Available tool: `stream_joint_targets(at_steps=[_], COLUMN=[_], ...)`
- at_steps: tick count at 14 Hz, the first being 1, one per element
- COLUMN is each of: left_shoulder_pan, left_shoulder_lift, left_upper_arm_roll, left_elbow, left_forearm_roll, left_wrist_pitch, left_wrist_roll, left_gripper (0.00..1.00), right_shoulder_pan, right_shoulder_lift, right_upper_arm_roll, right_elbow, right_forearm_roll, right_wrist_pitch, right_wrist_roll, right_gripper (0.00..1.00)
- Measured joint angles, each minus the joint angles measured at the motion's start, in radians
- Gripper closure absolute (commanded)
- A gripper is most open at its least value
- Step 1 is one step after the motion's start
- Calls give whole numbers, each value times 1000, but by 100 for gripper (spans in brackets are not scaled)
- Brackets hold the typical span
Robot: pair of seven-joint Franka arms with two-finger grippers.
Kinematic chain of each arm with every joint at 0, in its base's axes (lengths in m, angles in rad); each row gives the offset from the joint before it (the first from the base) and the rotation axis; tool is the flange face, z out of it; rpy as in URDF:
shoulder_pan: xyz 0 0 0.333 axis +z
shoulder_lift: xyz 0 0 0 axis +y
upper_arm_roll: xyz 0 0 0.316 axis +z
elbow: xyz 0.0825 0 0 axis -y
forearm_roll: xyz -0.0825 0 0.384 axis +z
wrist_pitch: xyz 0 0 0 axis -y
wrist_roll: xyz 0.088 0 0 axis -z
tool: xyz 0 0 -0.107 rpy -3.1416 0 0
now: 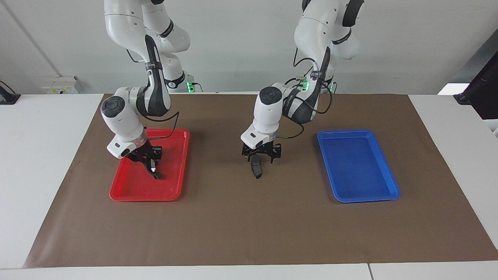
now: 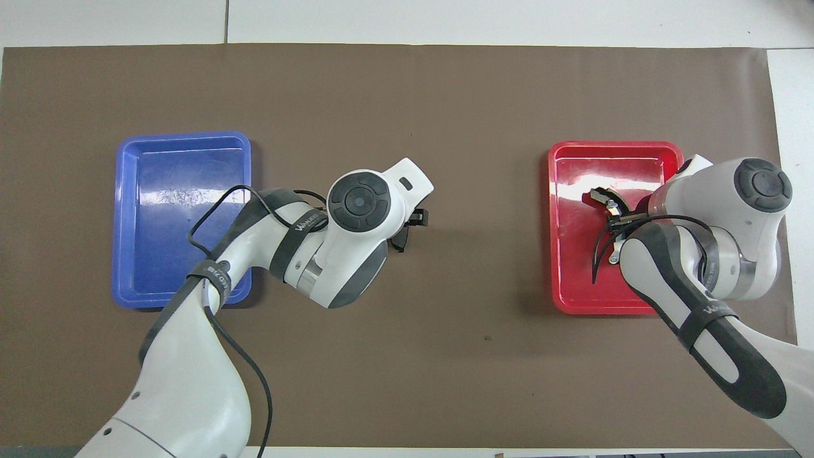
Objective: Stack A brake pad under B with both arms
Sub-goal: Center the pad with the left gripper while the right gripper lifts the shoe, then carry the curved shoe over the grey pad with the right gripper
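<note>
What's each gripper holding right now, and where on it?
Right gripper is shut on B, roughly mid-arc, in the red tray. Left gripper sits just above A brake pad; it isn't held.

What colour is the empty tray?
Blue tray, clearest in the facing view.
</note>
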Motion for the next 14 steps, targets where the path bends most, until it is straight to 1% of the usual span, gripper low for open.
stream_joint_targets(at_steps=[2, 4, 6, 9, 10, 12, 14], left_shoulder_pan=[77, 159, 258, 401, 447, 527, 578], left_shoulder_lift=[-93, -164, -216, -285, -310, -361, -390], left_upper_arm_roll=[5, 11, 15, 18, 19, 20, 21], left_elbow=[-1, -4, -4, -3, -3, -2, 26], left_forearm_roll=[0, 1, 1, 1, 1, 1, 1], left_wrist_pitch=[-112, -190, -241, -337, -377, -461, -535], left_wrist_roll=[6, 54, 159, 324, 388, 507, 558], left_gripper=[1, 1, 1, 1, 1, 1, 1], right_shoulder_pan=[10, 40, 94, 206, 244, 319, 380], right_shoulder_lift=[-1, -2, -2, 6, 20, 73, 141], right_upper_arm_roll=[4, 6, 8, 13, 14, 16, 17], right_elbow=[56, 128, 201, 274, 303, 387, 468], right_forearm_roll=[0, 3, 3, 3, 3, 3, 4], right_wrist_pitch=[-61, -128, -195, -239, -254, -284, -297], right_wrist_roll=[0, 12, 89, 239, 293, 396, 464], right_gripper=[100, 100, 100, 100, 100, 100, 100])
